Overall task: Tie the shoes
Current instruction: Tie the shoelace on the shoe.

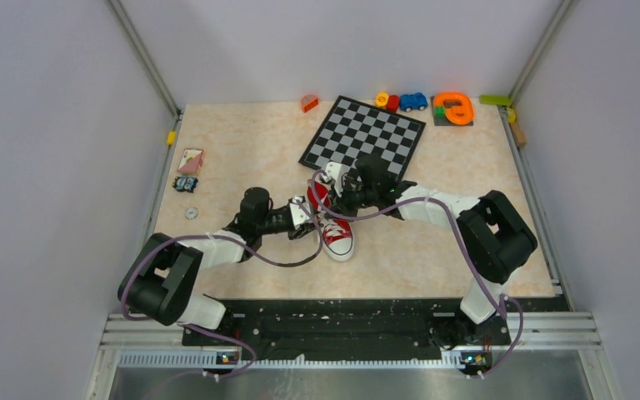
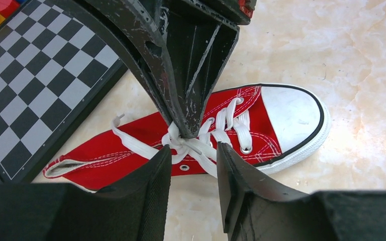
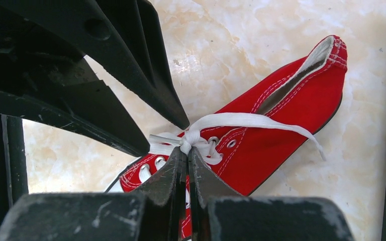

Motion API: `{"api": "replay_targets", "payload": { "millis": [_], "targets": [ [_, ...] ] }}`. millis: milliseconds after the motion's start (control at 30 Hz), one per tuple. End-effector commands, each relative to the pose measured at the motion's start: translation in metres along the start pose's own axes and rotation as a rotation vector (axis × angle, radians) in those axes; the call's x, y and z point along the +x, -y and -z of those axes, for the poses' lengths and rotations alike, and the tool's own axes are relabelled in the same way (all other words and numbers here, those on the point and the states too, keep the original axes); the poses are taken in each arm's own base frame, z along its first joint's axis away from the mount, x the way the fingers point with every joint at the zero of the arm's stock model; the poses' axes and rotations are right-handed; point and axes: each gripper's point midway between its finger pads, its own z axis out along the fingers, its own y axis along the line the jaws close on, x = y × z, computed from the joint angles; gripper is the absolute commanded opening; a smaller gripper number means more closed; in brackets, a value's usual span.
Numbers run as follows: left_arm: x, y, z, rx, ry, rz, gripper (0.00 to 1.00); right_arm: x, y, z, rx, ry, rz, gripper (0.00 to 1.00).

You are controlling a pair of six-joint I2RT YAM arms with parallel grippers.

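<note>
The shoe is a red canvas sneaker lying on the table, white toe cap toward the near edge. Its white laces bunch into a knot over the eyelets, and one loose strand runs back toward the heel. My right gripper is shut, its tips pinching the laces at the knot. My left gripper is open, its two fingers standing either side of the lace strands just beside the knot. In the top view both grippers, left and right, meet over the shoe.
A black-and-white chessboard lies right behind the shoe, its edge close to the heel. Small toys, among them a blue car and an orange piece, line the far edge. A card and a small ring lie at the left.
</note>
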Motion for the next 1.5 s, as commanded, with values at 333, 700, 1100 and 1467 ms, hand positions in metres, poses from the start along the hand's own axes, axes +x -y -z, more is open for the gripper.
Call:
{"api": "replay_targets", "payload": {
  "millis": [333, 700, 1100, 1467],
  "targets": [
    [-0.007, -0.014, -0.004, -0.032, 0.002, -0.037, 0.26, -0.034, 0.002, 0.0, -0.02, 0.082, 0.053, 0.0],
    [-0.019, -0.022, 0.001, -0.077, 0.016, -0.028, 0.0, -0.03, 0.006, 0.001, 0.002, 0.067, 0.047, 0.0],
    [-0.042, -0.017, 0.014, -0.088, 0.049, -0.046, 0.0, -0.017, 0.026, 0.007, 0.101, 0.02, 0.032, 0.0],
    [-0.057, -0.022, 0.025, -0.137, 0.061, -0.068, 0.0, -0.014, 0.027, 0.007, 0.106, 0.014, 0.031, 0.0]
  ]
}}
